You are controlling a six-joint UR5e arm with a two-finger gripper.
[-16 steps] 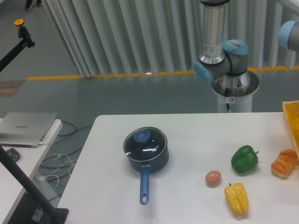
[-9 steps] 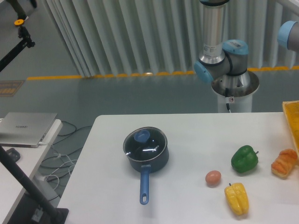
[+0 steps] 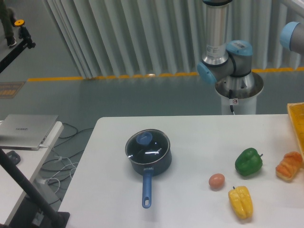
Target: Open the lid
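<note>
At the far left, off the white counter point(image 3: 190, 137), a closed silver laptop point(image 3: 27, 130) lies on a separate lower surface, with cables trailing on the floor beside it. On the left half of the counter stands a dark blue saucepan point(image 3: 148, 159), its long handle pointing toward the near edge. The lid point(image 3: 147, 144), a round glass disc with a thin metal rim and a blue knob set toward its left side, sits flat on the saucepan and covers it fully. Well to the right, near the front, lies a brown egg point(image 3: 216, 180), with a yellow bell pepper point(image 3: 241, 202) just beside it to the lower right and a green bell pepper point(image 3: 248, 161) above that. Further right lies an orange piece of food point(image 3: 289, 166), and a yellow tray point(image 3: 297, 121) is cut off by the right border. Behind the counter stands the base of the robot arm point(image 3: 223, 61), its upright link rising out of the top of the view; the jaws are out of view, so their state cannot be told.
</note>
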